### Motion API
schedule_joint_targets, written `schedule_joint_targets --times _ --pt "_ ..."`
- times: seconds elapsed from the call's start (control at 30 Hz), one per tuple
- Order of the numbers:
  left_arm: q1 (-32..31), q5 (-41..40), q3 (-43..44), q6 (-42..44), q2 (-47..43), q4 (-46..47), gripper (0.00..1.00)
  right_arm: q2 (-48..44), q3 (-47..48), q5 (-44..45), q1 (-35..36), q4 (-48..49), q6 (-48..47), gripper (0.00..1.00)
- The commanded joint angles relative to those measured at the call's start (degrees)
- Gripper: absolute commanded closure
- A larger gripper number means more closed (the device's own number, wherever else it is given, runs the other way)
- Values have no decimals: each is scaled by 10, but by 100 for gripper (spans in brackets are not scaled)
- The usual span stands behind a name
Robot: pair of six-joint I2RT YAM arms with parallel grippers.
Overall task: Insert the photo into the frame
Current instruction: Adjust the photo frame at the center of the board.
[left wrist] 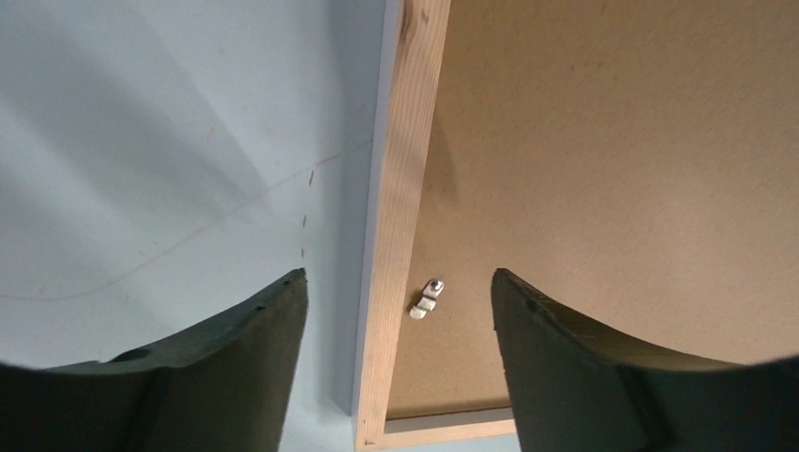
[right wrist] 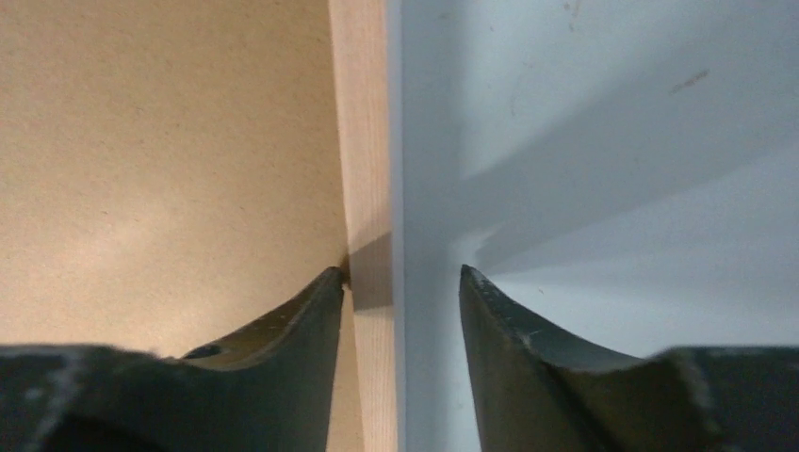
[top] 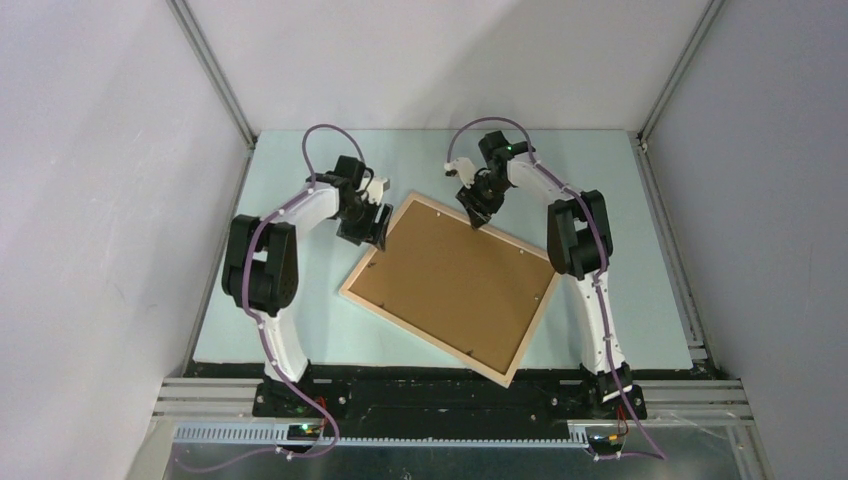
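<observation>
Frame [top: 427, 335] lies back-up mid-desk [top: 620, 200], turned diagonal: long axis runs from the far-left corner toward the near-right one, one frame corner aimed at the far edge, the opposite one at or just over the near edge. Brown backing board [top: 455, 285] sits inside it. Photo not visible in any view, so I can't tell whether it's under the board. Left tool [top: 375, 225] is on the short rail facing the left edge, pads apart and straddling the rail [left wrist: 400, 217] without touching it, nothing clamped. Right tool [top: 478, 215] is on the long rail facing the far edge, near the rail's middle. Its pads are also apart, the inner one at the rail's inside lip [right wrist: 363, 141], the outer one over bare desk, no clamp. Key relation: a small metal turn clip [left wrist: 426, 298] sits just inside the rail, between the left tool's pads and nearer the inner one. Left arm is clearly the closer one to it. My read: board looks seated, so what's left is likely clip work, and the left tool only needs to drop straight down.
</observation>
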Motion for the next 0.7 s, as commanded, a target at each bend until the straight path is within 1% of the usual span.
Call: schedule_joint_targets --times 0.0,0.03,0.07,0.17,0.47,0.53,0.6,0.63,0.67 --pt "2 32 50 -9 30 5 30 -61 -35 0 -24 40 57 45" --pt "2 39 54 -13 35 5 32 -75 -46 0 -28 45 64 41" --pt "2 42 62 -16 43 5 35 -82 -52 1 -35 47 75 40" --pt "0 45 75 -22 57 5 39 -123 -94 5 -51 60 98 34" --pt "-6 47 103 -41 95 6 50 -284 -267 13 -108 98 165 25" --pt "-7 49 103 -43 98 7 54 -325 -316 22 -118 102 169 24" --pt "-8 52 102 -44 100 7 63 -367 -385 25 -127 103 167 24" --pt "-8 53 100 -44 101 9 72 -380 -401 24 -135 103 165 23" --pt "-9 55 99 -52 101 10 77 -404 -432 22 -140 103 163 23"
